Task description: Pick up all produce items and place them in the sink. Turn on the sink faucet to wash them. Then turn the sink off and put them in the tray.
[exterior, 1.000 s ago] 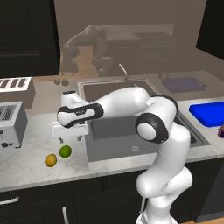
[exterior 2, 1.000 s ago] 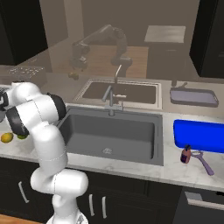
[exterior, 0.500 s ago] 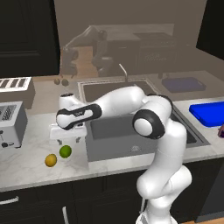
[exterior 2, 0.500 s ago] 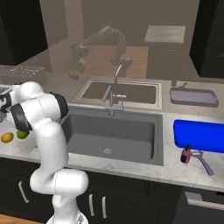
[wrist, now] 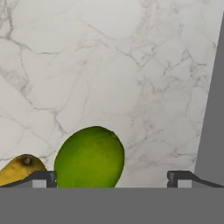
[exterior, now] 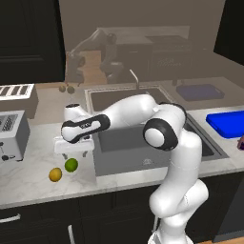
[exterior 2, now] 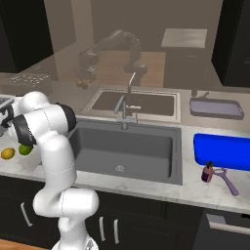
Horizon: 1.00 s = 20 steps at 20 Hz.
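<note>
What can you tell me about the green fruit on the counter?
The small round green fruit, smooth and glossy like a lime, lies on the pale marble counter left of the dark grey sink basin. In the hand view it looks a little egg-shaped. A small yellow-orange fruit sits close beside it; whether they touch is hard to tell. The white arm's open claw hangs just above the green fruit, with the fruit between its dark fingertips, nearer one of them, not gripped.
</note>
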Available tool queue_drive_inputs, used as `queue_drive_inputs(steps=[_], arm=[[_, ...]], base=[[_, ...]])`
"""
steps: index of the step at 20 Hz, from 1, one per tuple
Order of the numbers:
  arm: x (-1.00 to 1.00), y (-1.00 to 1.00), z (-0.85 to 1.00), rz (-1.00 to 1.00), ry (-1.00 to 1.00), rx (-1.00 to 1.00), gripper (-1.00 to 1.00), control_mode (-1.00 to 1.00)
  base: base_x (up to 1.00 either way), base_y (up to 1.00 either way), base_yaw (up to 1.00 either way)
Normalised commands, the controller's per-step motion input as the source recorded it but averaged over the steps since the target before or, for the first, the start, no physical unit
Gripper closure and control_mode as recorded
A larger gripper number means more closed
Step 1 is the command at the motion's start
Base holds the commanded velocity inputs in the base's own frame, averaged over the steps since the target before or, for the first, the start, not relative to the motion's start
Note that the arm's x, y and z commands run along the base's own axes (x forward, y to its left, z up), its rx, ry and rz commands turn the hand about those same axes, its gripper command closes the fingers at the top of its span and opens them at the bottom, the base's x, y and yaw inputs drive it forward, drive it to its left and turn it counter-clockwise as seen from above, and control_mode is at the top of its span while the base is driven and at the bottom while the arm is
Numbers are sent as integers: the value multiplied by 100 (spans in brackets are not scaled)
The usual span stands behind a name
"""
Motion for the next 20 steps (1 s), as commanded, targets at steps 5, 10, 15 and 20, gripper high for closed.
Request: queue_drive_inputs(steps=[5,10,15,20], arm=[[0,1,-12,-3,0,0,-100,-100],[0,8,-13,-3,0,0,-100,-100],[-3,14,-12,-5,0,0,-100,-100],[0,16,-11,-6,0,0,-100,-100]], base=[[0,0,0],[0,0,0],[0,0,0],[0,0,0]])
